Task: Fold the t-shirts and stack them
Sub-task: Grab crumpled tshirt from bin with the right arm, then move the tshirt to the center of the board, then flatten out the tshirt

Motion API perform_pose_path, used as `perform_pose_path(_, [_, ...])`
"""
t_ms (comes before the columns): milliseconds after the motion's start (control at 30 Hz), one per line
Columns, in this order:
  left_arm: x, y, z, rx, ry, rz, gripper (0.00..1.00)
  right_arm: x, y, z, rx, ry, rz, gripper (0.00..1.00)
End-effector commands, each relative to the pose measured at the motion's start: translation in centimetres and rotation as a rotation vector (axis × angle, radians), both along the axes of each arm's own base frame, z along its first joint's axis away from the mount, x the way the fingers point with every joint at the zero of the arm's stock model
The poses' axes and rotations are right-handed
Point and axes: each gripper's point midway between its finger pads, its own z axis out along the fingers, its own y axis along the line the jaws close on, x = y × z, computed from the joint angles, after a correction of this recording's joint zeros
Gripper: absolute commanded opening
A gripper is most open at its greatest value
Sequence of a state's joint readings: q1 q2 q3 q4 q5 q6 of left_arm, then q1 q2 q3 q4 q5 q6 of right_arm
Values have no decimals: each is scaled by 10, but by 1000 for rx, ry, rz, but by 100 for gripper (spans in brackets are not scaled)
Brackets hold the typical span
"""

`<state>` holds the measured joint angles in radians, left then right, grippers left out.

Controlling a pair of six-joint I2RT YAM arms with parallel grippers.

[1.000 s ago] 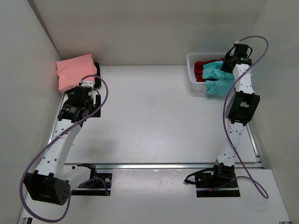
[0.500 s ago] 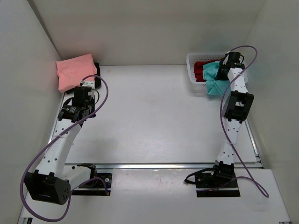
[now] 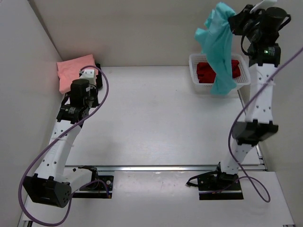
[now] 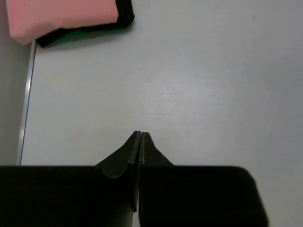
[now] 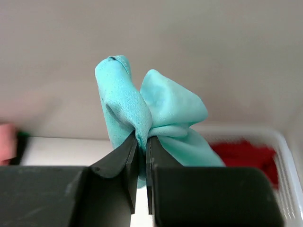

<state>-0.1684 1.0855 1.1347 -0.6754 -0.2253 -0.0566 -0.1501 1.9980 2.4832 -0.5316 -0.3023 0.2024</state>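
Cloth of the teal t-shirt (image 3: pixel 218 47) hangs pinched between the closed fingers of the right gripper (image 5: pixel 142 141), held high above the far right corner of the tabletop (image 3: pixel 156 113). Its lower end drapes in front of the white basket (image 3: pixel 195 75), where the red t-shirt (image 3: pixel 206 72) lies. Near the far left corner, the left gripper (image 4: pixel 141 135) hovers over bare tabletop, jaws pressed together on nothing. Just beyond it lies the folded salmon pink t-shirt (image 3: pixel 75 71), resting on the very dark t-shirt (image 4: pixel 125 14), whose edge shows beneath.

Soft, matt cloth — the teal t-shirt (image 3: pixel 220 45); white plastic mesh — the basket (image 3: pixel 192 71); smooth, matt table (image 3: pixel 156 118).
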Motion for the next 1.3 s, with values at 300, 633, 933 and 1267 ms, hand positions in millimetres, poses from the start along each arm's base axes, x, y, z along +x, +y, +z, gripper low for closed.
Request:
perform_pose_path(300, [10, -35, 66, -233, -231, -92, 14, -181, 161, 28, 93, -156, 441, 0])
perform_pose_path(633, [-14, -71, 36, -370, -72, -182, 31, -176, 260, -204, 114, 707, 741, 44])
perform_pose_path(933, [-9, -120, -65, -601, 96, -142, 33, -192, 250, -238, 132, 693, 727, 49])
perform_pose_path(1267, [14, -172, -145, -533, 282, -141, 54, -169, 260, -315, -71, 769, 611, 56])
